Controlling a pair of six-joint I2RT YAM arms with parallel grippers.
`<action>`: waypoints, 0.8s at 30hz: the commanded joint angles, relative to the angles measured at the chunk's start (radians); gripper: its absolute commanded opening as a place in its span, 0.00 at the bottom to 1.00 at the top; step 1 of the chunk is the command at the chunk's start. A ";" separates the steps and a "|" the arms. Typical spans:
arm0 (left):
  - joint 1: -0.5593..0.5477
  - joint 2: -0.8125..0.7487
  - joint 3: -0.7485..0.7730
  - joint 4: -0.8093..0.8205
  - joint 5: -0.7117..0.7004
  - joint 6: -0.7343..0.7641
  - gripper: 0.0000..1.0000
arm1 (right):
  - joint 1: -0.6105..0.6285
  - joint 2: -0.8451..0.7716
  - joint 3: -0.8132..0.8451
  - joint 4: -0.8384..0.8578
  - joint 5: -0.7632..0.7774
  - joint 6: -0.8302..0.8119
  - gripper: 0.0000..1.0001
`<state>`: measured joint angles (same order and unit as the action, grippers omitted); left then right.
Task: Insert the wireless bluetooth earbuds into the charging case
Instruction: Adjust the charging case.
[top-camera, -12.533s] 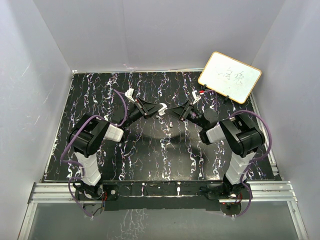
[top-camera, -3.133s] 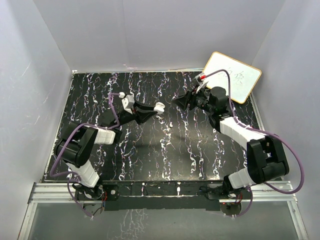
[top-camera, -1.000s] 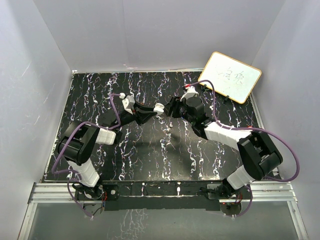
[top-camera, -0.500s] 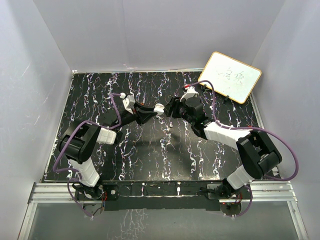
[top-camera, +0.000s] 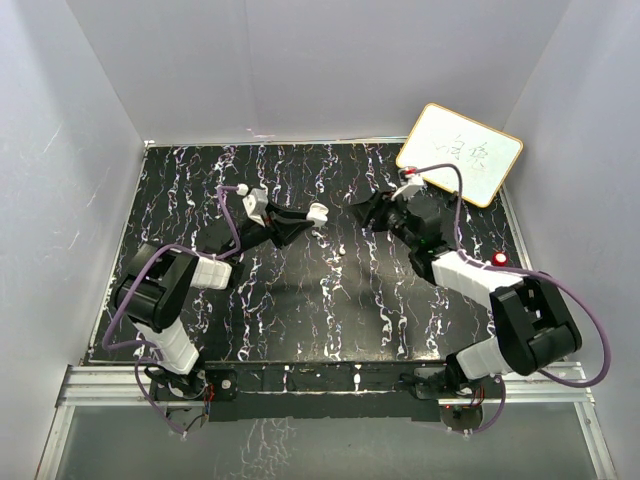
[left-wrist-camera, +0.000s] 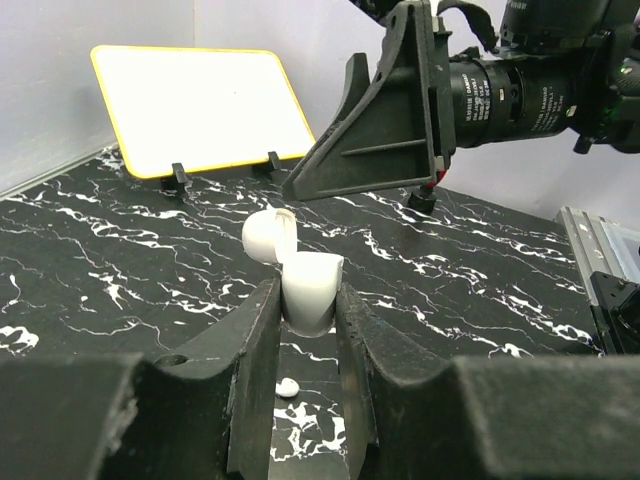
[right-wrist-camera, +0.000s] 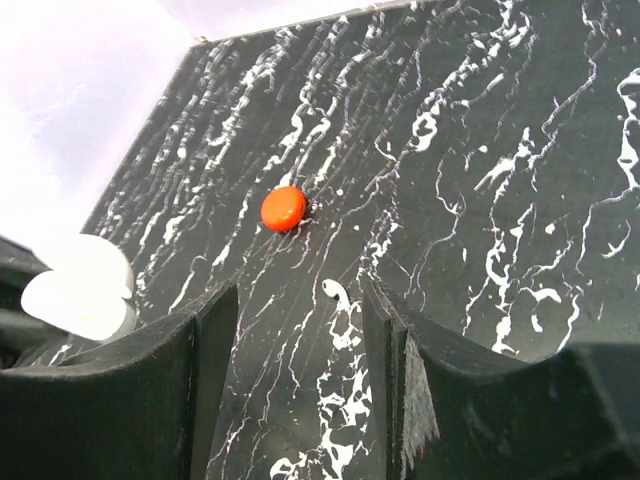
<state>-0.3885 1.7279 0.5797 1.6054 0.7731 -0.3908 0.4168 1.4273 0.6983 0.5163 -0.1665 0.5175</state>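
Soft, even overhead light; one blown-out corner in the right wrist view.

From above, the pale walls (top-camera: 300, 60) are evenly lit and the black marbled table (top-camera: 330, 310) is crisp, with a faint, diffuse shadow under the arms at centre. In the left wrist view the white charging case (left-wrist-camera: 312, 285) is sharp, while the left gripper (left-wrist-camera: 308, 297) is dark and blurred toward 6 o'clock. In the right wrist view the wall at 10 o'clock is washed out by glare, the case at 9 o'clock is overexposed, and the right gripper (right-wrist-camera: 300, 300) looks soft.
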 joint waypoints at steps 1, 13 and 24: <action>-0.001 -0.066 0.017 0.183 -0.003 -0.016 0.00 | -0.063 -0.060 -0.074 0.287 -0.234 0.010 0.50; -0.003 -0.080 0.043 0.183 0.082 -0.107 0.00 | -0.077 0.078 -0.048 0.617 -0.562 0.138 0.49; -0.003 -0.084 0.061 0.182 0.099 -0.118 0.00 | -0.075 0.093 -0.054 0.643 -0.582 0.157 0.48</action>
<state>-0.3885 1.6955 0.5987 1.6043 0.8421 -0.4984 0.3401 1.5345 0.6159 1.0691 -0.7238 0.6651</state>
